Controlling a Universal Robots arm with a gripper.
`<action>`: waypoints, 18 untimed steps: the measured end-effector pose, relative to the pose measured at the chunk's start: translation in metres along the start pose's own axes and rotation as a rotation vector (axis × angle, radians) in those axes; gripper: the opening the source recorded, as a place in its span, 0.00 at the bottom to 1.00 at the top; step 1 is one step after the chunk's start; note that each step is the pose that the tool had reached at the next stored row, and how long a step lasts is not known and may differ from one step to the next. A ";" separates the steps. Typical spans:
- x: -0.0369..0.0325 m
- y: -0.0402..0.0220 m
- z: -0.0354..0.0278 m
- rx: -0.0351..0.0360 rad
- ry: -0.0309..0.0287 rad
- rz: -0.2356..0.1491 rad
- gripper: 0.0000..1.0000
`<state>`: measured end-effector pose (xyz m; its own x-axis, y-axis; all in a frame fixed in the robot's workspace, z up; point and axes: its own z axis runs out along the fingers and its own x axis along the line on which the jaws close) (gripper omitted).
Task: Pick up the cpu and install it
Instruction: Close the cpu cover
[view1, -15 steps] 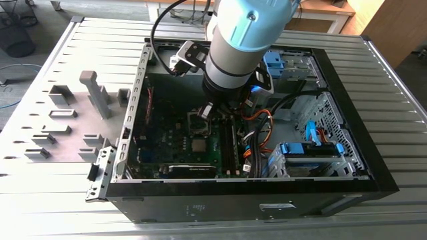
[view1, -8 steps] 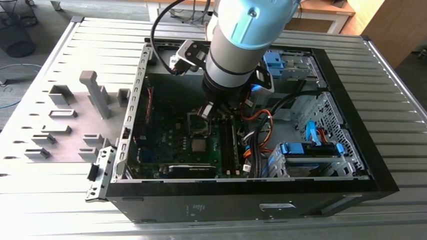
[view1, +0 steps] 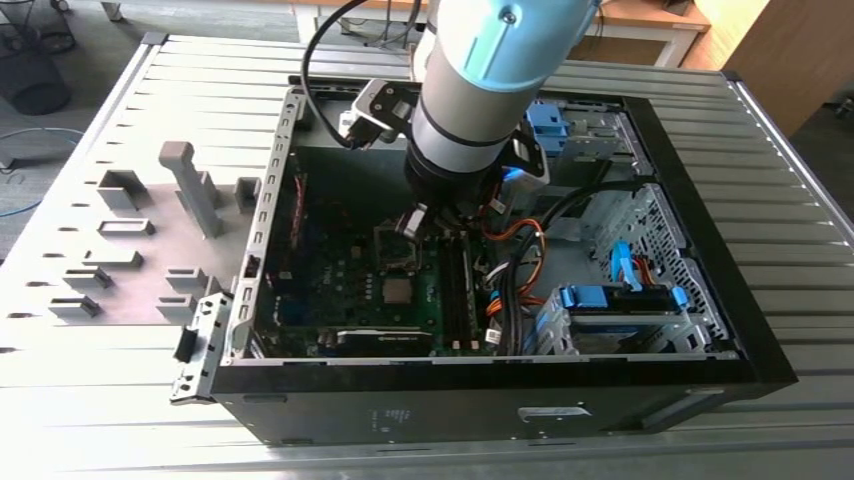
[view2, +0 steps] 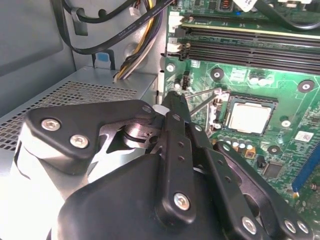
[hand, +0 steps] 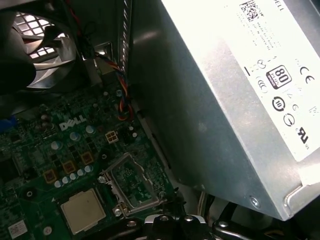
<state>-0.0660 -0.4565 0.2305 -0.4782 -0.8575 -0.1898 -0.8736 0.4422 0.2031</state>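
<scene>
We see the gripper (view2: 173, 100) with fingers (view2: 172, 122) pressed together in the second wrist view — the cpu (view2: 248, 118) lies seated just beyond their tips — and the first wrist view adds the open metal frame (hand: 132, 182) beside it.

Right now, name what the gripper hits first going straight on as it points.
Likely the open socket frame beside the seated cpu, or the motherboard next to it; depth from the gripper is unclear.

The arm (view1: 487, 70) is a silver-grey tube with a light-blue joint cap and a black wrist section. A black cable (view1: 306, 65) loops beside it. The tool (view2: 175, 102) has matte black links fastened by silver screws (view2: 181, 201).
</scene>
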 end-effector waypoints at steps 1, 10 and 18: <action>0.0001 0.0000 -0.0003 0.0007 0.0025 -0.001 0.11; 0.0010 -0.0007 -0.0028 0.0056 0.0231 -0.009 0.11; 0.0025 -0.0021 -0.0052 0.0068 0.0337 -0.013 0.11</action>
<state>-0.0649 -0.4610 0.2346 -0.4633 -0.8716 -0.1600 -0.8805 0.4324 0.1943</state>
